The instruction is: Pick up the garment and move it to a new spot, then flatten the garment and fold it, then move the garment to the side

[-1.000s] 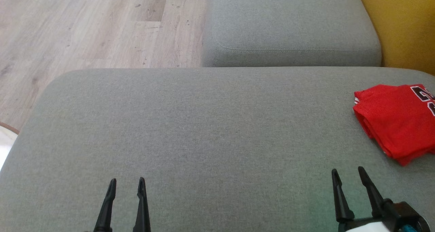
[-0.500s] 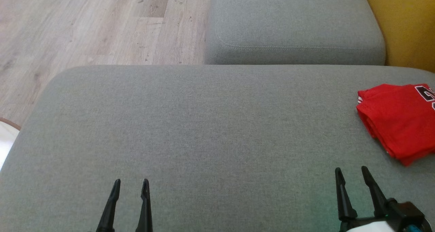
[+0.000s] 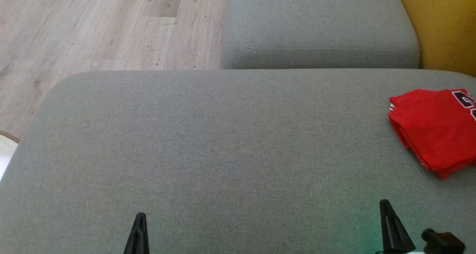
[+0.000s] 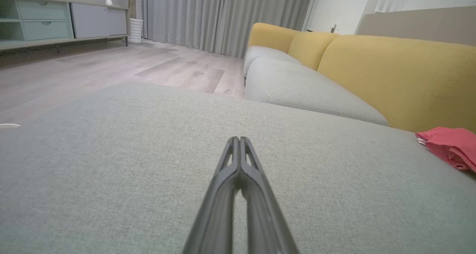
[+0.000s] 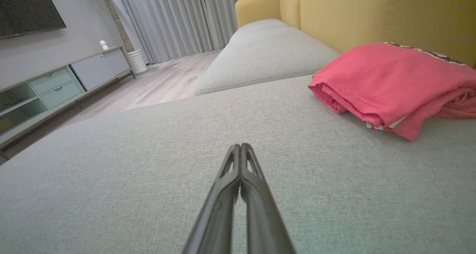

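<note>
The garment [image 3: 431,131], red with dark lettering on top, lies folded in a compact stack at the right edge of the grey seat [image 3: 223,135], toward its far right corner. The head view cuts off its right part. In the right wrist view its layered hems face the camera. Just beyond it rises the yellow backrest [image 3: 442,27].

The right claw [image 3: 385,205] is at the seat's near edge, near the garment but apart from it. It is clenched: in the right wrist view its two fingers meet at the tips above the seat. The left claw [image 3: 140,216] is also at the near edge, toward the left and well apart from the garment. It is likewise clenched, its fingers pressed together to one point. I cannot tell whether either claw's tips touch the seat.

Past the seat's far edge a second grey cushion [image 3: 319,23] butts against it, with the backrest along its right. Left of that cushion is pale wood floor [image 3: 93,31]. The left wrist view shows grey curtains [image 4: 223,16] and a low cabinet [image 4: 48,19] across the room.
</note>
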Motion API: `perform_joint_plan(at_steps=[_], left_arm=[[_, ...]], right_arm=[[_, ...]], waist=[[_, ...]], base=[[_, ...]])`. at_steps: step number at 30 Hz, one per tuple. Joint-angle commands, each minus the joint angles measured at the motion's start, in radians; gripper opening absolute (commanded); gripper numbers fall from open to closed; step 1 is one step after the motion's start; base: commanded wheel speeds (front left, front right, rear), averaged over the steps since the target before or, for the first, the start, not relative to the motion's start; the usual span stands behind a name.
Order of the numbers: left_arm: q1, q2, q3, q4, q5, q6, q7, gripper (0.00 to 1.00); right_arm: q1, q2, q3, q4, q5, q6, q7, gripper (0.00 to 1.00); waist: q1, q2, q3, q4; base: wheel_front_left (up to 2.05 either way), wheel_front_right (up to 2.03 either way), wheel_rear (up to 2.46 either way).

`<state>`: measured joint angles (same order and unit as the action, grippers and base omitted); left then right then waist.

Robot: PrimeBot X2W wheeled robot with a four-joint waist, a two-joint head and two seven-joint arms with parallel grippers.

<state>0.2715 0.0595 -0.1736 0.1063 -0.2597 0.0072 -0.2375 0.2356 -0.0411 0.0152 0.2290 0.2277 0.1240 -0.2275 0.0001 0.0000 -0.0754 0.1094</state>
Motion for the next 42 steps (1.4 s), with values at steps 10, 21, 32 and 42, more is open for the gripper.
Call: perform_joint_plan(at_steps=[10,21,32,42], left_arm=[[-0.067,0.010,0.024,-0.008,-0.139,-0.020,0.024,0.00],[-0.101,0.016,0.041,0.010,-0.274,-0.033,0.050,0.00],[-0.132,0.020,0.060,0.023,-0.408,-0.045,0.077,0.00],[-0.161,0.022,0.079,0.036,-0.527,-0.056,0.103,0.00]], right_arm=[[-0.066,-0.011,-0.009,-0.024,0.140,0.001,0.025,0.00],[-0.095,-0.015,-0.016,-0.020,0.274,0.002,0.053,0.00],[-0.123,-0.018,-0.024,-0.016,0.408,0.002,0.083,0.00],[-0.149,-0.020,-0.032,-0.013,0.528,0.003,0.110,0.00]], waist=[[0.0000,0.0000,0.007,-0.010],[0.0000,0.0000,0.014,-0.020],[0.0000,0.0000,0.022,-0.030],[0.0000,0.0000,0.029,-0.040]], base=[[0.00,0.00,0.00],[0.00,0.00,0.00],[0.00,0.00,0.00],[0.00,0.00,0.00]])
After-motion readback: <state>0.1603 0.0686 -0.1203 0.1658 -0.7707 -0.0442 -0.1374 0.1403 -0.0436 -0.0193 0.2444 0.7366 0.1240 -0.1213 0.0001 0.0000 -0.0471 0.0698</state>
